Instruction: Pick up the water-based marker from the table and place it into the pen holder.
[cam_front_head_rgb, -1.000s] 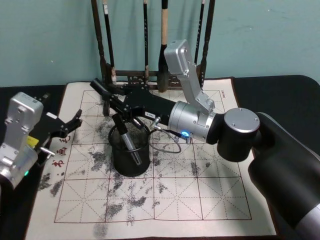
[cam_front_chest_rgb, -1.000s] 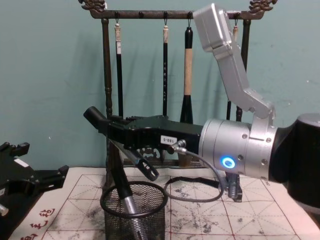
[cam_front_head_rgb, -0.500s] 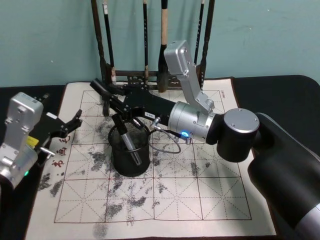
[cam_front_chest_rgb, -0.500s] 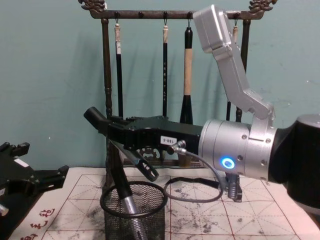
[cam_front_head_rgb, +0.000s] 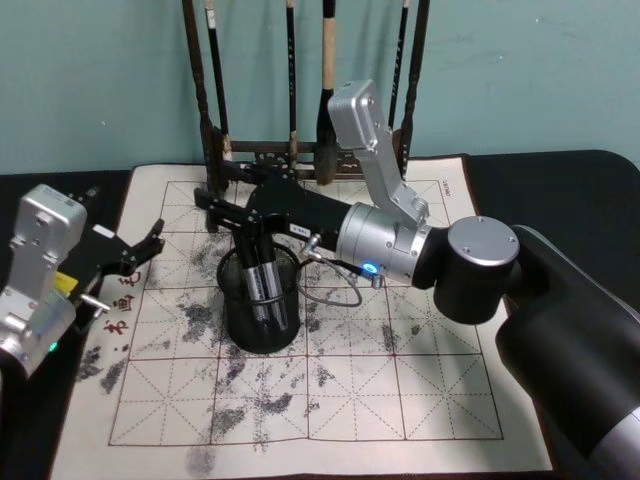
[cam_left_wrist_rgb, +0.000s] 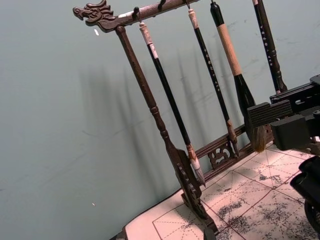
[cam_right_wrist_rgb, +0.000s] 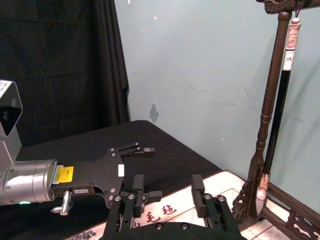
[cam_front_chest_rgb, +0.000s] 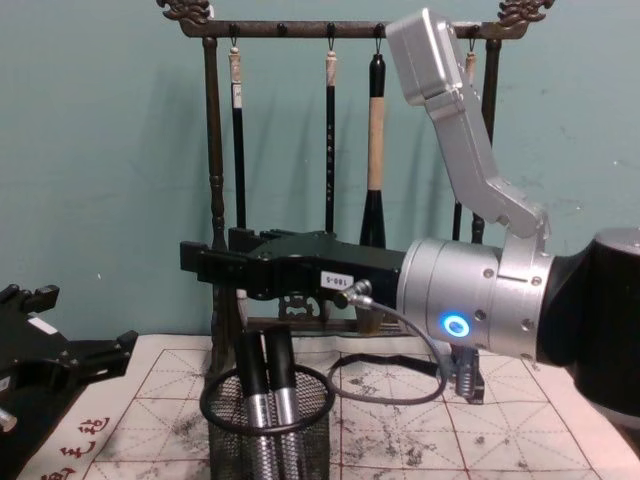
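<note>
Over the pen holder (cam_front_chest_rgb: 268, 420): right gripper (cam_front_chest_rgb: 213, 248), level, just above the black rim. Fingers (cam_right_wrist_rgb: 138, 186) spread wide, nothing between them. Below, clear of both fingertips: water-based marker (cam_front_chest_rgb: 281, 385), upright inside the mesh cup, dark cap poking above the rim, silvery barrel down behind the wire. Right beside it, touching or nearly so: second marker (cam_front_chest_rgb: 252, 388) of the same look, also upright. From the head camera, the pair close together in the holder (cam_front_head_rgb: 262, 305), under the gripper's black body.

Holder standing on the calligraphy mat (cam_front_head_rgb: 400, 380) that covers the table (cam_front_head_rgb: 590, 190), in front of the wooden brush rack (cam_front_chest_rgb: 212, 180) and its hanging brushes.

At the mat's left edge: left gripper (cam_front_head_rgb: 143, 246), well apart from the holder, fingers open and holding nothing.

Against half a second ago: no longer a long dark marker slanting through the right fingers, upper end jutting out to the left and lower end over the cup. Now dropped in and standing straight. Then one leaning marker in the mesh; now two, both upright. Fingers then closed on the marker, now parted. Arm itself about where it was; left gripper unmoved.

Writing: white label (cam_front_chest_rgb: 334, 281) on the right gripper's black housing, with small dark print too fine to read. Yellow label (cam_right_wrist_rgb: 65, 173) on the left arm's wrist, likewise unreadable. Red characters (cam_front_head_rgb: 113, 300) brushed along the mat's left margin, not legible.
</note>
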